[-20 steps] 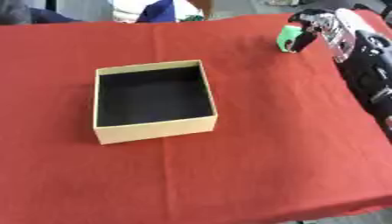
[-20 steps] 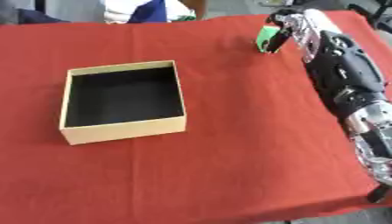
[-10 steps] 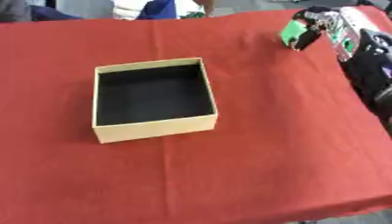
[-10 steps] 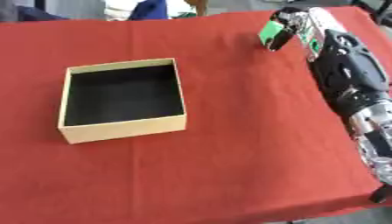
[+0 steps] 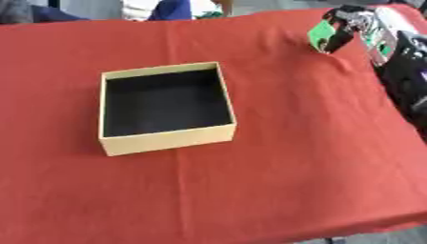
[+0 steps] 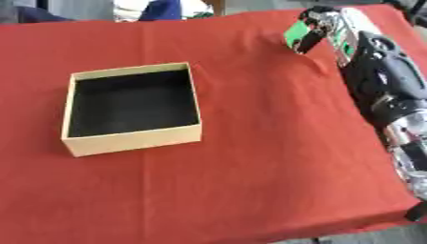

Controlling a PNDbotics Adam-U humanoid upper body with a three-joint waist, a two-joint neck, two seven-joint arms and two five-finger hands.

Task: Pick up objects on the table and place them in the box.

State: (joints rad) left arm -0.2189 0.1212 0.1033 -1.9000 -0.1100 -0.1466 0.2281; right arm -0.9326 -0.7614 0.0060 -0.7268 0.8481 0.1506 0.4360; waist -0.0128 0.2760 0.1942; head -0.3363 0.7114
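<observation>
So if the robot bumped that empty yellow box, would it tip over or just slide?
Probably slide. The shallow tan cardboard box is wide with low walls, so it is unlikely to tip. It looks empty and thin-walled, so probably light. It sits on the red tablecloth, which might bunch up under a push.

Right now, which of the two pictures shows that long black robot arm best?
The right eye view: the right arm runs whole down the table's edge, its right hand on a green object. The left eye view cuts most of the arm off at the frame's side.
</observation>
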